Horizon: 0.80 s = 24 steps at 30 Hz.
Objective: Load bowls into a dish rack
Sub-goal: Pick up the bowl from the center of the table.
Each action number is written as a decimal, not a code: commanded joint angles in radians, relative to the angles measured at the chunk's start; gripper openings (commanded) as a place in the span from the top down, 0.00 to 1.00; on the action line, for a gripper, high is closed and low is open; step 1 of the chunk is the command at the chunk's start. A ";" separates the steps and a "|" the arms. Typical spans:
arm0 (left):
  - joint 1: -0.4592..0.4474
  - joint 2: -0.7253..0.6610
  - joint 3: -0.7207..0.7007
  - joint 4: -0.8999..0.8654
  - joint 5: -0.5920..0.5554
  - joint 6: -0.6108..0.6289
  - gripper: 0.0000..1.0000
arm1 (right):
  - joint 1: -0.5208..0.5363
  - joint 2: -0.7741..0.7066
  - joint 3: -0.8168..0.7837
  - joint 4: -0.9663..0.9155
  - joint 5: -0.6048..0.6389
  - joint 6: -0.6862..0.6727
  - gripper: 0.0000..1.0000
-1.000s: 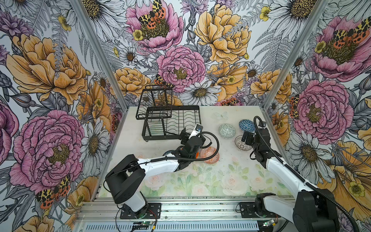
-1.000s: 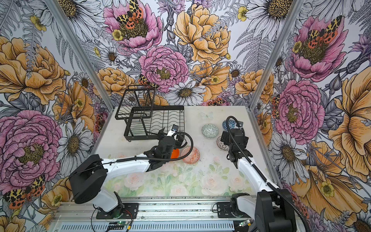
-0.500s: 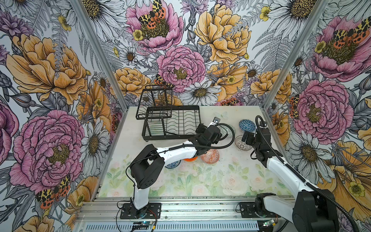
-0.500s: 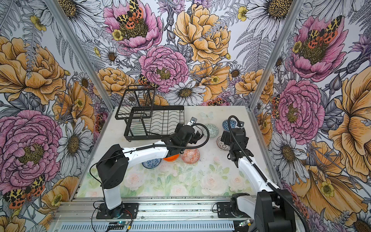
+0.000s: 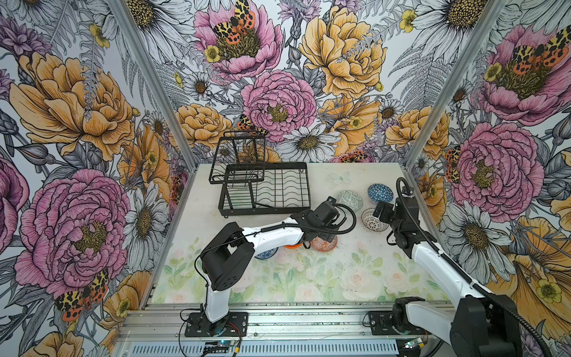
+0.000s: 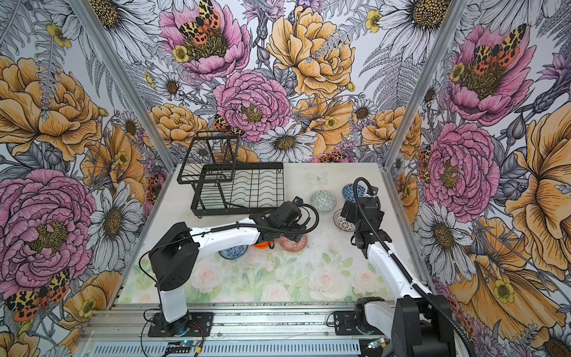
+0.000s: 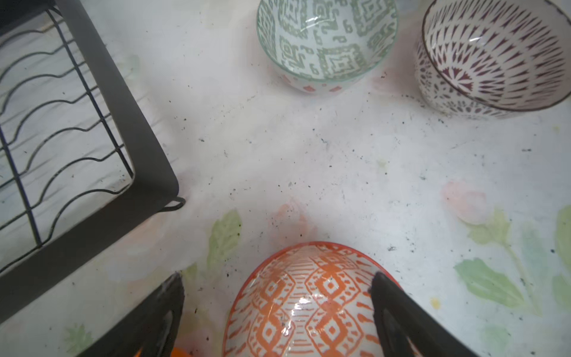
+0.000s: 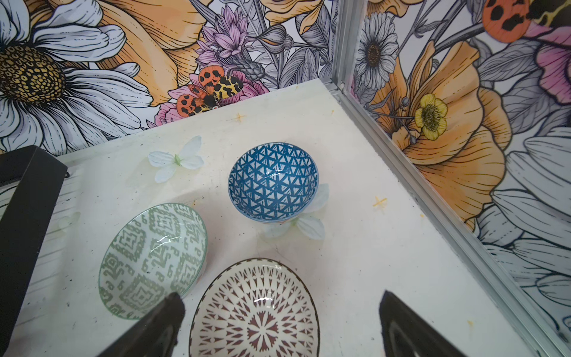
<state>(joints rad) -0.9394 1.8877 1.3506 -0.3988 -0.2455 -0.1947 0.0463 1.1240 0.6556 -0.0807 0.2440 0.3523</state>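
Nearest me, the blue-white floral bowl (image 6: 233, 252) and the plain orange bowl (image 5: 293, 246) sit on the table (image 5: 309, 278) under my left forearm. Just past them my left gripper (image 7: 275, 279) is spread wide around the upright orange-white bowl (image 7: 302, 309), one finger at its rim, nothing clamped. Farther out, my right gripper (image 8: 281, 295) hangs released over the black-white lattice bowl (image 8: 256, 312), with the green-grey bowl (image 8: 151, 259) beside that and the dark blue bowl (image 8: 273, 180) beyond, while the dish rack (image 5: 265, 210) stands far back on my left, all six bowls on the table outside it.
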 commanded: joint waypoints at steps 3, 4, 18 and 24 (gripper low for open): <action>0.046 0.004 -0.028 -0.044 0.150 -0.063 0.14 | -0.005 -0.041 -0.012 -0.007 -0.013 0.021 0.01; 0.048 0.003 -0.030 -0.047 0.155 -0.063 0.16 | -0.005 -0.046 -0.014 -0.008 -0.010 0.020 0.01; 0.077 0.066 -0.010 -0.107 0.212 -0.048 0.37 | -0.005 -0.067 -0.019 -0.007 -0.021 0.018 0.01; 0.085 0.071 -0.006 -0.106 0.224 -0.055 0.56 | -0.004 -0.066 -0.016 -0.007 -0.035 0.019 0.00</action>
<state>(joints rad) -0.8608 1.9404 1.3308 -0.4866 -0.0483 -0.2375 0.0463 1.0740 0.6456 -0.0868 0.2256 0.3595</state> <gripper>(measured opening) 0.463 0.995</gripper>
